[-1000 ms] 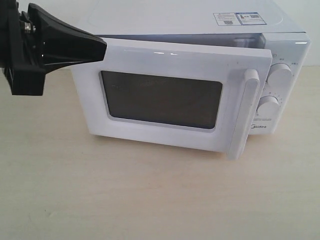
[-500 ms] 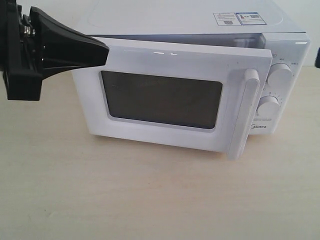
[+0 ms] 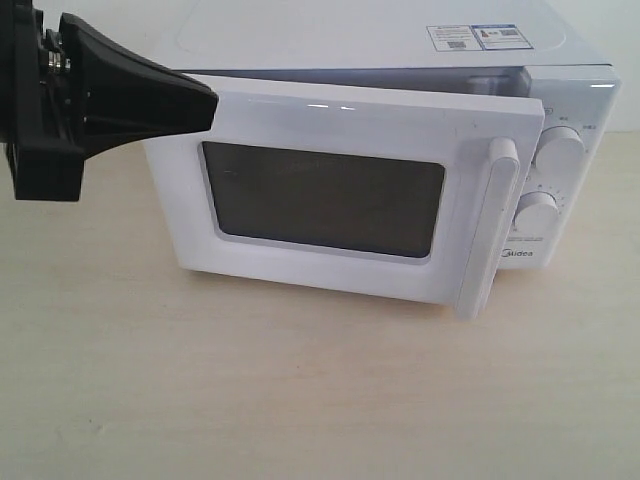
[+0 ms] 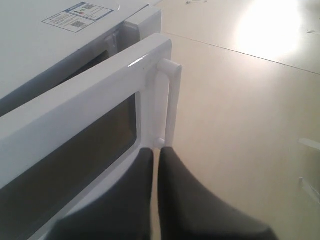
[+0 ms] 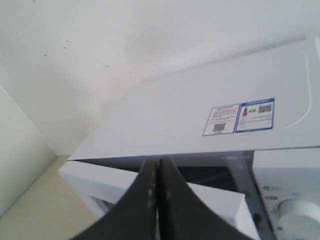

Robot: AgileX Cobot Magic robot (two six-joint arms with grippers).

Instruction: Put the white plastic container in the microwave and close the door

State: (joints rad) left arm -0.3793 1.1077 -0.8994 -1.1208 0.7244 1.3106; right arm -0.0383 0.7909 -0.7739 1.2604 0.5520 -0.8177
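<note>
While level, left tool (image 3: 208,100), jaws together, beside the door (image 3: 330,200).

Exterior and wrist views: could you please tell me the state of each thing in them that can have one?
door: ajar, nearly shut, with a gap showing on the handle side.
microwave: upright, interior mostly hidden behind the door.
left hand: shut, empty, tip at the door's upper hinge-side corner.
right hand: shut, empty, pointing toward the microwave's top front edge.
</note>
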